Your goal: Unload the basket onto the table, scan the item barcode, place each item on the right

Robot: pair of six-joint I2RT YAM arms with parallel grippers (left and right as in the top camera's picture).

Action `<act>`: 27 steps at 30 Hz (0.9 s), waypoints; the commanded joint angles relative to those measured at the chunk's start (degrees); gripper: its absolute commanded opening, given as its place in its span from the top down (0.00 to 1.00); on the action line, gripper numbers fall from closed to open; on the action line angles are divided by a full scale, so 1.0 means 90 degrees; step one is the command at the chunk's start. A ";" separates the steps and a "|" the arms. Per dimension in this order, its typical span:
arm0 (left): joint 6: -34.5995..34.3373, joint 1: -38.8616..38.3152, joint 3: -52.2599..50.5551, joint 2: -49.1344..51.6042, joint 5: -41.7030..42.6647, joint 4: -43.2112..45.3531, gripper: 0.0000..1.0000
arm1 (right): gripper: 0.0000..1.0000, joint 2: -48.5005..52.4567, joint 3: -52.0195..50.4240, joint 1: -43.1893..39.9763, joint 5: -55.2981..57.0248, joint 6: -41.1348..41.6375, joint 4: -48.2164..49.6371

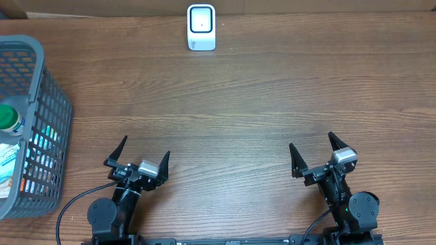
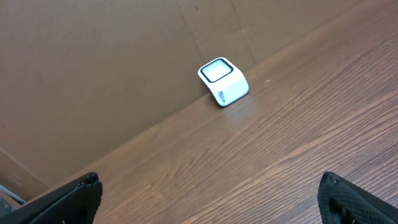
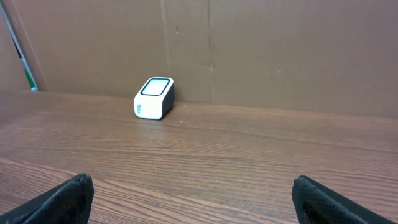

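Left gripper (image 1: 145, 151) and right gripper (image 1: 311, 141): both spread wide, holding nothing, at the near edge of the brown wood-grain table (image 1: 238, 102). White box-shaped barcode scanner (image 1: 201, 27): at the far edge, seen in all views. Only the overhead view shows the grey plastic mesh basket (image 1: 58, 109) at far left, holding packaged items including a green-capped bottle (image 1: 8, 117).

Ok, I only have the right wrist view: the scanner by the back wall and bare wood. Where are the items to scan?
Observer: In a grey mesh basket on the left side, outside your view.
Operator: Is either arm at it?
Observer: No. The left pincer is open and empty, well apart from the basket.
Operator: What's inside?
Observer: A green-lidded container shows on top. I can't make out the rest through the mesh.
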 commanded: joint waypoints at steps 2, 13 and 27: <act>0.0068 -0.0032 -0.0032 -0.0068 -0.0017 0.0002 0.00 | 0.00 -0.0073 -0.0066 0.0027 0.0000 0.0015 0.0022; 0.0068 -0.0032 -0.0032 -0.0068 -0.0019 0.0002 0.00 | 0.00 -0.0073 -0.0066 0.0024 0.0000 0.0015 0.0022; -0.0617 -0.0036 -0.0032 -0.0068 0.0131 0.0007 0.00 | 0.00 -0.0073 -0.0066 0.0027 0.0000 0.0015 0.0019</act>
